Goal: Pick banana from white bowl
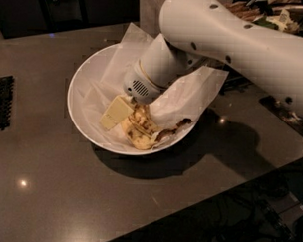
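Observation:
The white bowl (83, 85) stands on the dark table, lined with crumpled white paper (192, 94). A peeled, brown-spotted banana (139, 131) lies at the bowl's front inside edge. My white arm comes in from the upper right and reaches down into the bowl. My gripper (120, 115) is at the banana's left end, touching or very close to it. The arm's wrist hides the part of the bowl behind it.
A black grid mat (0, 103) lies at the table's left edge. The table's front edge runs diagonally at the lower right, with cables and floor (258, 206) below. Clutter (275, 12) sits at the far right behind the arm.

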Robot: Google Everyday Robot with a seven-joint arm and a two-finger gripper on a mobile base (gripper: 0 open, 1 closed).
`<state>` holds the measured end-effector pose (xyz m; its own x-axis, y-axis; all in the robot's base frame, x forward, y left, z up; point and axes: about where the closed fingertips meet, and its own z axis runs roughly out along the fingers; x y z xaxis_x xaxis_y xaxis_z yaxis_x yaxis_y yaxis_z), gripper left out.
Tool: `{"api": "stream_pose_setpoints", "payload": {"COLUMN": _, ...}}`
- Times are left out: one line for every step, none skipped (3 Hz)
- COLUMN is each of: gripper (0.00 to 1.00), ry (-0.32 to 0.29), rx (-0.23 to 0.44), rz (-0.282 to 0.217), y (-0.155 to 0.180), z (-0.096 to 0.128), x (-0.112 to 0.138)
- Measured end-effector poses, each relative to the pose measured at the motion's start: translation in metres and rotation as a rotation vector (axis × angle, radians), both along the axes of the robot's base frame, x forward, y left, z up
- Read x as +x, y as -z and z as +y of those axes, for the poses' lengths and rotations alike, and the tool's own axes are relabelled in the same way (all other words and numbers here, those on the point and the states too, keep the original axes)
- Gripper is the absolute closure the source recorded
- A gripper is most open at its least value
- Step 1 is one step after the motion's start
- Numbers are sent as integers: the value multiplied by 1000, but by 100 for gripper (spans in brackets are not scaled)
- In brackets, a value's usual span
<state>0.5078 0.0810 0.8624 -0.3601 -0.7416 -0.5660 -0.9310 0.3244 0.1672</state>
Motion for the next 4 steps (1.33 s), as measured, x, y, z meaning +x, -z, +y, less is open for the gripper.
{"api": "stream_pose_setpoints", "payload": {"gripper": 34, "ry": 54, "rx": -6, "rz": -46, "y": -9, "z": -11, "x": 0}}
{"api": "stream_pose_setpoints", "payload": {"gripper": 34, "ry": 96, "rx": -4, "rz": -116, "y": -26, "z": -18, "x": -1}}
{"api": "stream_pose_setpoints", "payload": {"gripper": 35, "ry": 98, "rx": -11, "rz": -112, "y": -22, "z": -18, "x": 2}}
{"api": "stream_pose_setpoints", "payload": {"gripper": 36, "ry": 103, "rx": -25, "rz": -102, "y": -13, "z": -17, "x": 7}}
